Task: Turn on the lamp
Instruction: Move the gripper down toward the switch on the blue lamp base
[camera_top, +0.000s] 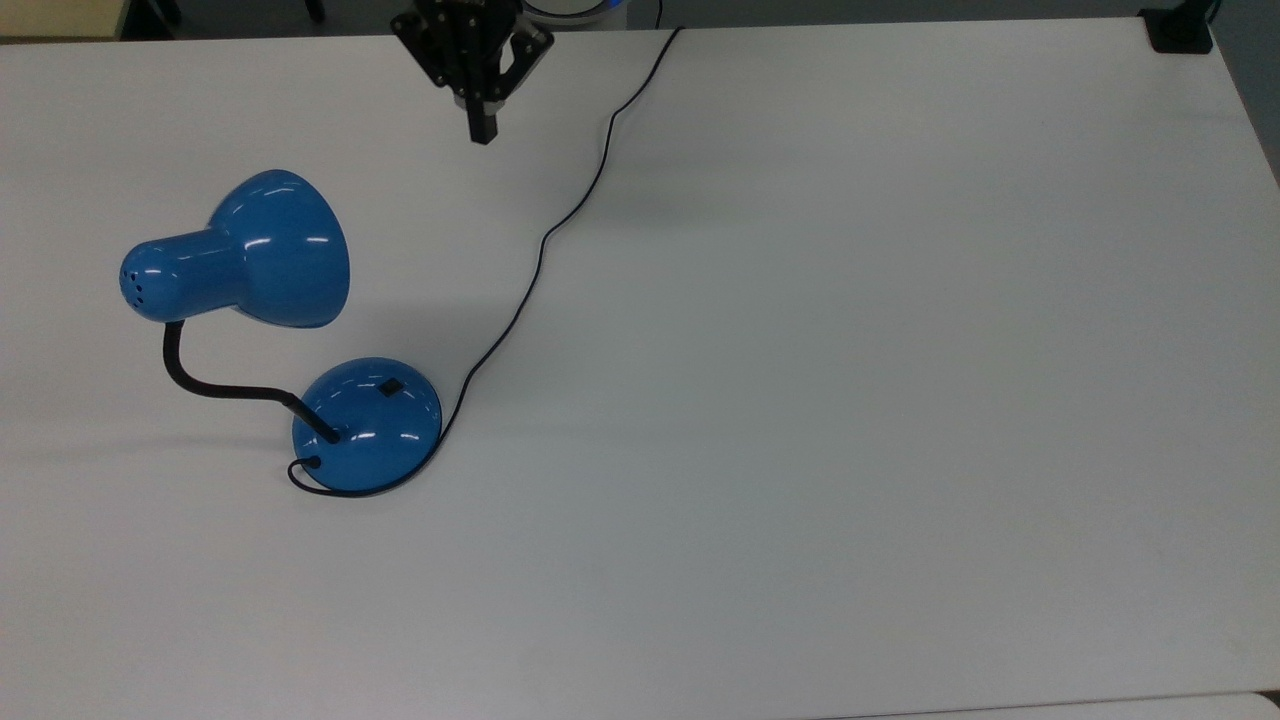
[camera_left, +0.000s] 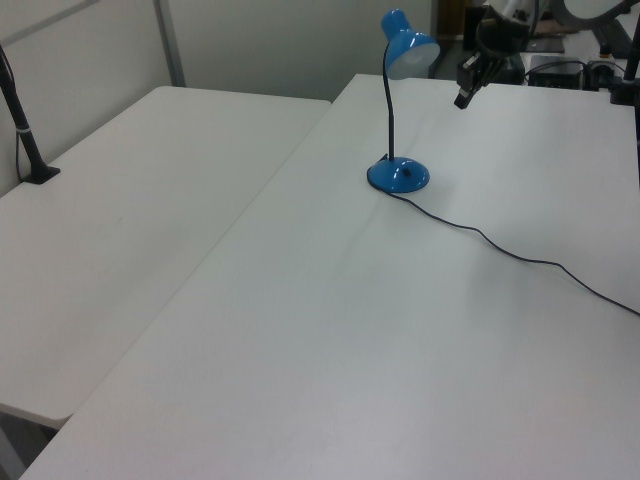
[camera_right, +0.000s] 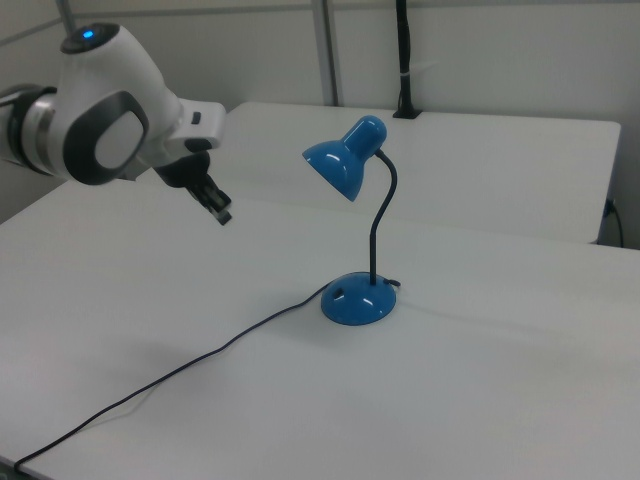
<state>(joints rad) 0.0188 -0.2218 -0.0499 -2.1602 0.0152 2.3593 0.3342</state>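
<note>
The lamp stands on the white table in the left half of the top view, at about 9 o'clock from the table's middle. Its bell shade sits at 11 o'clock from the domed base, joined by a bent black neck. A small black switch lies on the base's upper face, toward 12 o'clock. The shade shows no glow.

The thin black cord leaves the base's lower left, loops around its rim, then runs toward 1 o'clock and passes off the table's far edge.

The gripper hangs above the table near the far edge, at roughly 1 o'clock from the shade and well apart from the lamp and switch. Its fingers appear drawn together into one narrow dark tip, holding nothing. In the right view the gripper sits at 10 o'clock from the base, clear above the tabletop.

To the top view's right of the cord, bare tabletop runs to the right and near edges. A black mount occupies the far right corner.
</note>
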